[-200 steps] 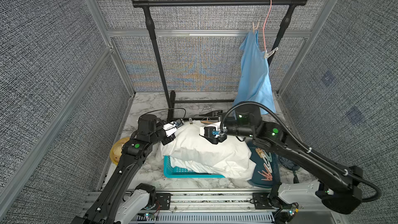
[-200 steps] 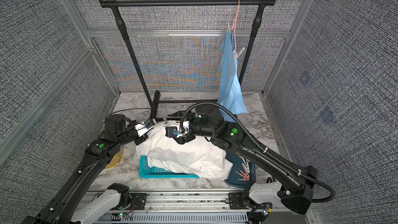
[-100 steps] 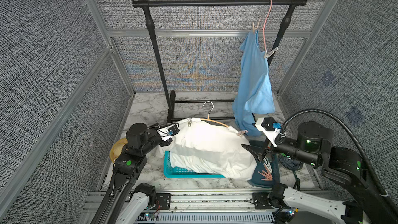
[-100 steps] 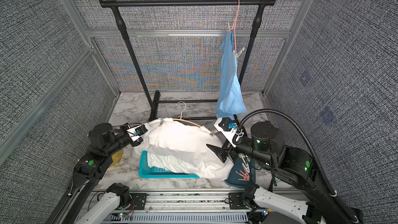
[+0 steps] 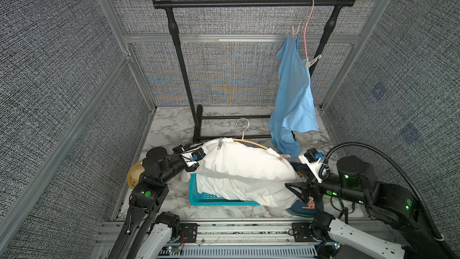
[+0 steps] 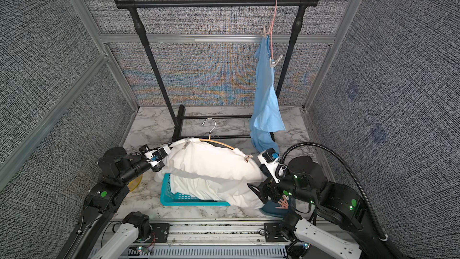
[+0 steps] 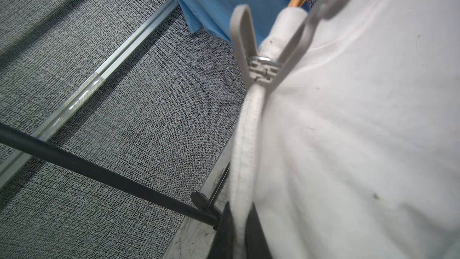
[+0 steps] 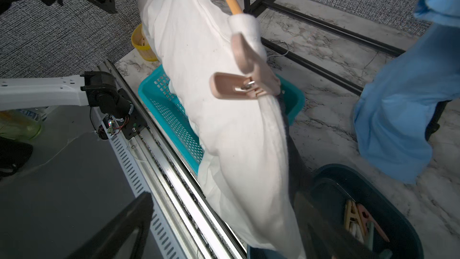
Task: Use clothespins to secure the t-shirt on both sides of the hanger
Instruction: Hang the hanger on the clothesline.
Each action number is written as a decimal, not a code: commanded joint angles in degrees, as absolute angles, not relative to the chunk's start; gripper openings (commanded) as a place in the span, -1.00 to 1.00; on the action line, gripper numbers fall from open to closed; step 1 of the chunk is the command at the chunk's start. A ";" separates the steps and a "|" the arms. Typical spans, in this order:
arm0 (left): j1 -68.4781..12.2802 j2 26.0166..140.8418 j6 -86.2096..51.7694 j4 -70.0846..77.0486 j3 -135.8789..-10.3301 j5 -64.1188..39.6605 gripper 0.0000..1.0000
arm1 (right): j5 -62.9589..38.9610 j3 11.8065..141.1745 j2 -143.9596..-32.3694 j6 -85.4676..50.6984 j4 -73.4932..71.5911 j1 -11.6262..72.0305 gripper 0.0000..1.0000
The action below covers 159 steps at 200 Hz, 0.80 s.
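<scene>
Two clothespins on the white t-shirt [image 5: 244,170], one at each shoulder: grey clothespin [image 7: 261,68] clamped over the seam on the left arm's side, pink clothespin [image 8: 246,83] clamped at the end of the hanger [image 5: 251,142] on the right arm's side. Shirt draped over that wooden hanger, steel hook [image 5: 242,125] pointing toward the back, lower part sagging into a teal basket [image 5: 206,196] on the marble counter [image 5: 171,125]. Left fingers [image 7: 256,230] pressed together on the shirt's edge seam, a little way along it from the grey clothespin — impossible to tell whether the hanger's tip sits inside the pinch. Right fingers [image 8: 124,225] spread wide, gripping nothing, just beside the shirt's hanging side and above a dark blue bin [image 8: 403,222]. Spare clothespins [image 8: 358,220] loose in that bin, pink and beige among them. Yellow bowl [image 5: 134,178] on the counter by the left arm, partly hidden behind it. Farther back, a black rack [image 5: 249,3] with a blue shirt [image 5: 293,90] hung from a pink hanger [image 5: 308,18] near the rail's right end, pegged at both shoulders as well. Grey woven wall panels in aluminium frames on three sides.
</scene>
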<state>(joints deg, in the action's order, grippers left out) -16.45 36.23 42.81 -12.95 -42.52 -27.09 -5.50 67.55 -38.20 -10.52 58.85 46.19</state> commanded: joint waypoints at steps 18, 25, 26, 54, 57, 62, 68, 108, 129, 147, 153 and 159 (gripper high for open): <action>-16.45 35.08 38.54 -7.49 -43.35 -29.77 -1.00 | -16.75 67.03 -43.01 -14.37 53.17 38.86 0.63; -16.51 34.92 38.50 -8.15 -44.03 -29.99 -1.00 | -19.49 67.44 -43.83 -14.80 52.50 37.40 0.48; -16.52 34.90 38.45 -8.25 -44.16 -29.98 -1.00 | -19.98 67.52 -43.89 -14.83 52.35 37.25 0.47; -16.47 34.42 37.51 -10.30 -47.72 -29.81 -1.00 | -30.95 67.41 -44.43 -14.61 48.67 34.97 0.05; -16.44 34.33 37.30 -10.16 -47.99 -29.80 -1.00 | -31.46 67.41 -44.34 -14.37 48.61 34.91 0.04; -16.52 34.20 36.71 -9.90 -48.43 -29.67 -1.00 | -32.02 67.46 -44.09 -14.01 48.60 34.94 -0.01; -16.44 34.10 36.08 -9.82 -49.01 -29.56 -1.00 | -32.67 67.65 -43.86 -13.81 48.67 34.91 -0.07; -16.49 35.74 35.42 -12.72 -55.63 -29.90 -1.00 | -38.59 72.57 -41.62 -13.10 45.81 34.90 -0.48; -16.50 37.09 36.08 -12.97 -59.09 -30.41 -1.00 | -39.45 78.50 -43.01 -12.21 47.43 34.94 -0.82; -16.50 39.03 36.44 -13.70 -62.98 -31.32 -1.00 | -40.53 84.31 -45.39 -11.22 49.21 34.95 -1.00; -16.48 39.79 36.91 -14.23 -64.50 -31.60 -1.00 | -40.90 86.38 -46.33 -10.93 49.83 34.91 -1.00; -16.51 40.54 37.46 -14.90 -66.01 -31.64 -1.00 | -41.12 88.42 -47.25 -10.58 50.46 34.92 -1.00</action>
<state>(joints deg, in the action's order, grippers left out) -16.47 38.57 38.83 -15.14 -61.91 -30.09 -37.82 82.83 -44.95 -12.82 50.41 34.87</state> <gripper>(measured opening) 0.082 0.143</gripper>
